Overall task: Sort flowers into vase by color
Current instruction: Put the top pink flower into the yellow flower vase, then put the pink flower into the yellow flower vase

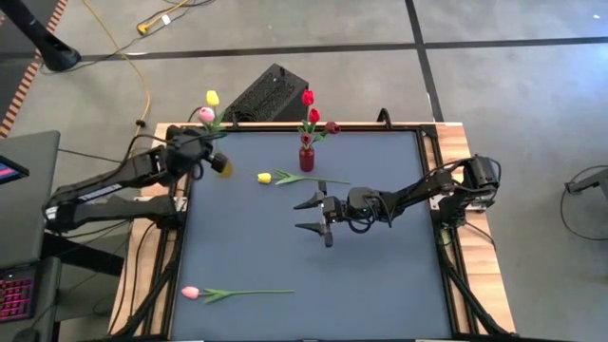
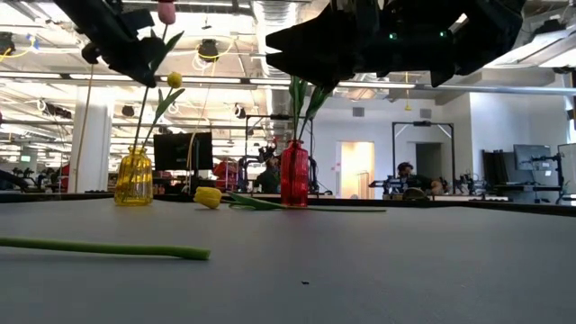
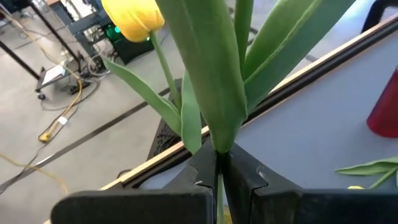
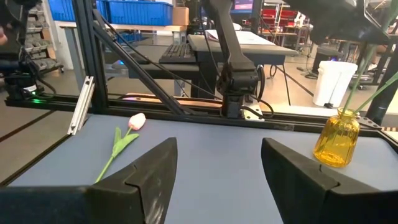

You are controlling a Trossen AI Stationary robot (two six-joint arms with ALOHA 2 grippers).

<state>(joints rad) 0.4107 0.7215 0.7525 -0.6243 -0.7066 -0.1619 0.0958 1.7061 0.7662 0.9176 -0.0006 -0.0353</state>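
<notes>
My left gripper (image 1: 201,152) hovers over the yellow vase (image 1: 221,167) at the table's far left and is shut on a green tulip stem. A pink head (image 1: 205,115) and a yellow head (image 1: 212,98) stand above that vase; two stems run into its neck (image 4: 341,112). The red vase (image 1: 306,158) at the far middle holds red and maroon tulips (image 1: 313,115). A yellow tulip (image 1: 265,178) lies flat beside it. A pink tulip (image 1: 191,293) lies flat near the front left. My right gripper (image 1: 311,216) is open and raised above mid-table, holding nothing. My left gripper pinches a green stem (image 3: 219,163) between its two fingers, right under the base of its broad leaves. The fingers lie across the stem, which stands about upright with the leaves rising above them. Its lower part runs down toward the yellow vase (image 2: 133,177); the head is outside the wrist view.
The dark mat (image 1: 380,285) has open room at its middle, right and near side. A black box (image 1: 266,95) sits just beyond the far edge. Wooden borders and a raised frame (image 1: 432,152) run along the table's sides. People and equipment show far behind.
</notes>
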